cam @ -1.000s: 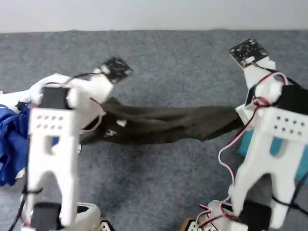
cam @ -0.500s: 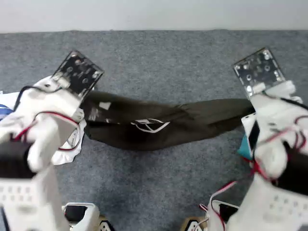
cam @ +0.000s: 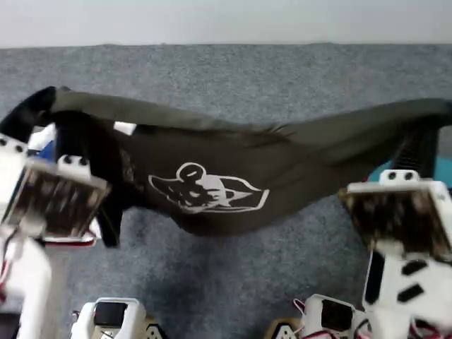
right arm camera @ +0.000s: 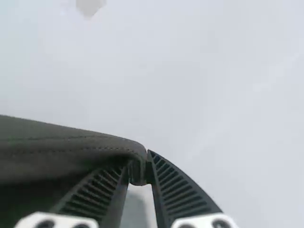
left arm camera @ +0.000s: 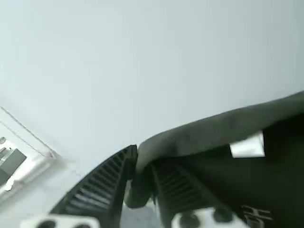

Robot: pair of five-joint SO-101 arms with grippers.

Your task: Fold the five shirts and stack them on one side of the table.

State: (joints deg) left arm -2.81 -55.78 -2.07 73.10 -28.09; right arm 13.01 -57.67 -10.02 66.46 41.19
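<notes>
Presently we hold one dark olive shirt (cam: 212, 162), its white print (cam: 208, 192) turned toward the high camera, stretched in the air above the grey worktop (cam: 233, 78) between both arms. Item: left claw (left arm camera: 139, 175), clenched on a bunched edge of the shirt near its white label (left arm camera: 247, 148). Item: right claw (right arm camera: 138, 171), clenched on the opposite hem.

Shirt (cam: 296, 152): dark olive-brown, plain except for a white outline graphic (cam: 205, 192). Neck label (cam: 124, 128): white. Table covering (cam: 233, 78): mottled grey. Left gripper (left arm camera: 141, 159) and right gripper (right arm camera: 138, 164): black ribbed jaws, white bodies. Teal item (cam: 441, 169), plain. Blue cloth (cam: 44, 145).
</notes>
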